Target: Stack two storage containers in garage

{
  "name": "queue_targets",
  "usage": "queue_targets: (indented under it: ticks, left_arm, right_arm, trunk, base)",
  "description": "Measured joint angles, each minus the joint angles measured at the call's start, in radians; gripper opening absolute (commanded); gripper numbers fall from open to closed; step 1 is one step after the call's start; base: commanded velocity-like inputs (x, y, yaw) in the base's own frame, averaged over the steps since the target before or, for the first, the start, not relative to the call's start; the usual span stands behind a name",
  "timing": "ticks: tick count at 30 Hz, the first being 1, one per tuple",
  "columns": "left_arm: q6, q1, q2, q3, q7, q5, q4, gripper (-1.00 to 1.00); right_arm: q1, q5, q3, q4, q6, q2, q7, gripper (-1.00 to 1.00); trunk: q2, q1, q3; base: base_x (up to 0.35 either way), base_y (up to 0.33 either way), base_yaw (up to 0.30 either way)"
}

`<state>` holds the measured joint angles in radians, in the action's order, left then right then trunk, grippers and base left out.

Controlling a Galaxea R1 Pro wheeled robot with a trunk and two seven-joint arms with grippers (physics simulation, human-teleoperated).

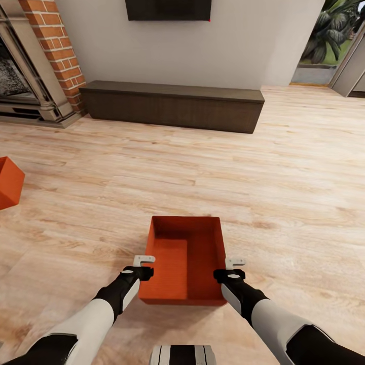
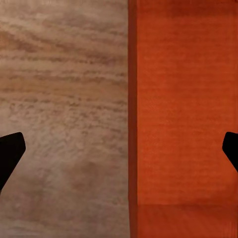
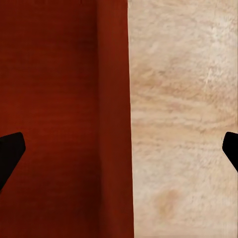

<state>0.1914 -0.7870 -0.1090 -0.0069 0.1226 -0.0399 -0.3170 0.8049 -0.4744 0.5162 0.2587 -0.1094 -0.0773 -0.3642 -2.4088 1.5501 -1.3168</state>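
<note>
Orange-red plastic and pale wood plank are split down the middle of each wrist view, which tells how the two end effectors are set. The left end effector (image 1: 144,260) is held just over the left long wall of the nearer storage container (image 1: 185,258), its dark fingertips (image 2: 11,151) spread wide with one tip over the plank floor (image 1: 284,177) and the other over the bin's inside. The right end effector (image 1: 234,263) is placed in mirror fashion above the right long wall, equally wide, and nothing is gripped by either. Each wall is thus straddled, presumably so that both can be pinched at once and the thin-walled bin lifted level between the two arms.

The container is seen in the head view resting on the living room floor directly ahead of the robot's trunk, open top upward, empty, its long axis running away from the camera. Whether the fingertips already reach below the rim cannot be told.

The second storage container (image 1: 9,181) lies well apart at the left edge of the head view, partly cut off. Beyond, a low dark wooden cabinet (image 1: 172,105) stands against the wall beneath a black TV (image 1: 168,9), with a brick fireplace (image 1: 35,66) to the left. The garage has not been reached, so the task is judged to be at its first pick-up.
</note>
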Motion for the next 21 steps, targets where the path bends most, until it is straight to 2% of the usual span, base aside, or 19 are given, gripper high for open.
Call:
queue_targets:
  ticks: [6, 21]
  left_arm:
    - [-0.001, 0.0, 0.0, 0.001, 0.0, 0.0, -0.004, 1.0]
    - [-0.001, 0.0, -0.001, 0.001, 0.0, 0.001, 0.001, 1.0]
  right_arm:
    - [0.0, 0.0, 0.0, 0.0, 0.0, 0.0, 0.0, 1.0]
    - [0.0, 0.0, 0.0, 0.0, 0.0, 0.0, 0.0, 1.0]
  trunk:
    - [0.0, 0.0, 0.0]
    - [0.0, 0.0, 0.0]
  base:
    - [0.181, 0.0, 0.0]
    - [0.009, 0.0, 0.0]
